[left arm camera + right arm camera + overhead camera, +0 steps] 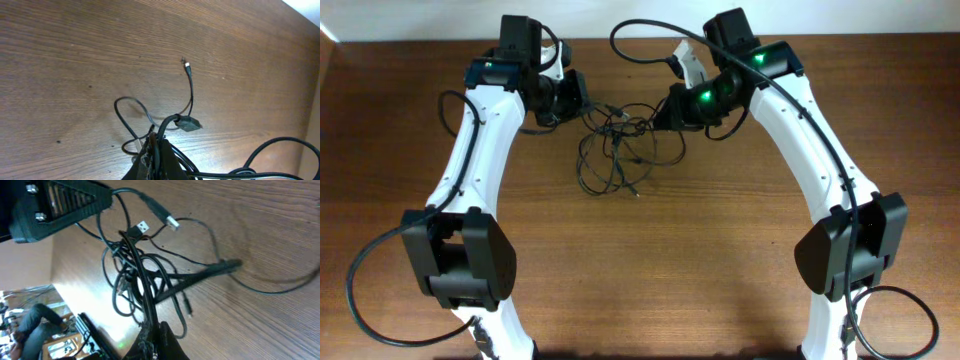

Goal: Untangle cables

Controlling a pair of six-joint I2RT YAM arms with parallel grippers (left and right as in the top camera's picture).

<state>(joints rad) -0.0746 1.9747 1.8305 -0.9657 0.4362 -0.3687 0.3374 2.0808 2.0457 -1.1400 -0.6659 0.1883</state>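
The cables point(620, 150) sit bunched at the counter's point(650, 260) far middle. They look light, limp and snag-prone, and are probably best taken near a free plug. The left pincer point(157, 150) and the right pincer point(152, 332) are each pressed together, apparently pinching strands.

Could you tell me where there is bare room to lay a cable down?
Bare table between the arms, on the near side of the cables. Crowded at the far edge, where left pincer and right pincer grip them.
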